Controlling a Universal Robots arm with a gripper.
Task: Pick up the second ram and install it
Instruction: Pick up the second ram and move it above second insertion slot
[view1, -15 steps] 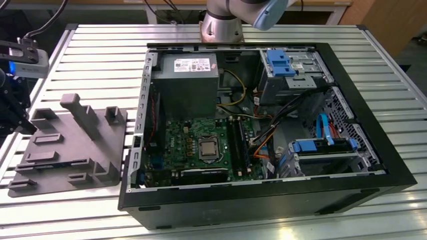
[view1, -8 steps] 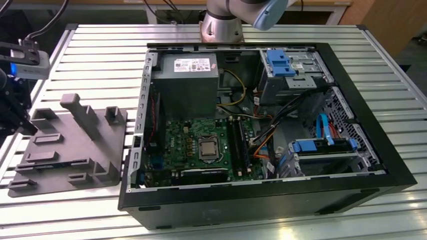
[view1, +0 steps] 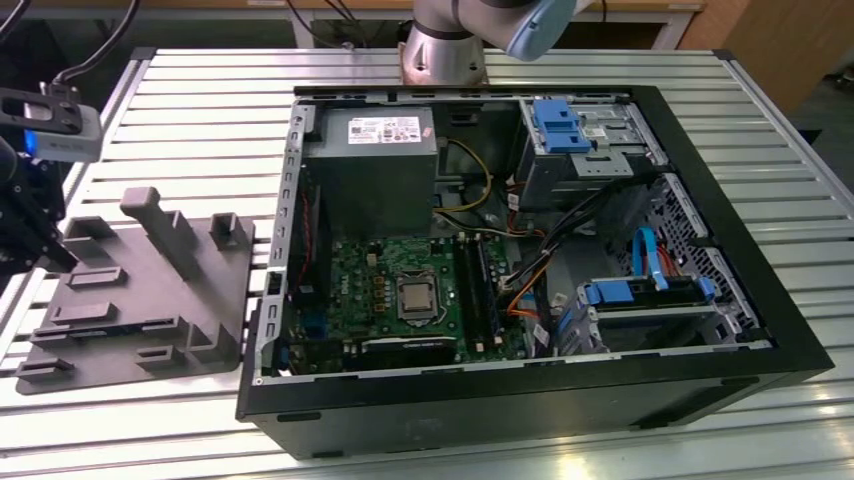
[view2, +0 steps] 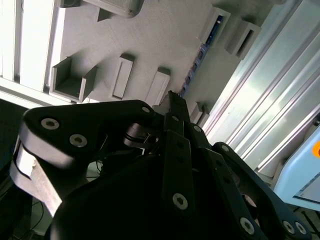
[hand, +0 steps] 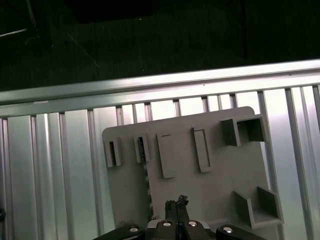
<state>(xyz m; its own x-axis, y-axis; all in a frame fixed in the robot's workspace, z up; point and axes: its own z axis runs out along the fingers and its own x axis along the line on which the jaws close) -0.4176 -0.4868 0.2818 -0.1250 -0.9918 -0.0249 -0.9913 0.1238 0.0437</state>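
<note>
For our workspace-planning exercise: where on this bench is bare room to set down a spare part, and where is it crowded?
The table is bare between the grey fixture tray and its far edge, and along the exterior view's right of the computer case. Inside the case, cables crowd beside the motherboard.

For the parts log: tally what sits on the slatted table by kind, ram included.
Open computer case: 1
Grey holder tray: 1
Blue ram stick, in a tray slot: 1
Total: 3
</note>
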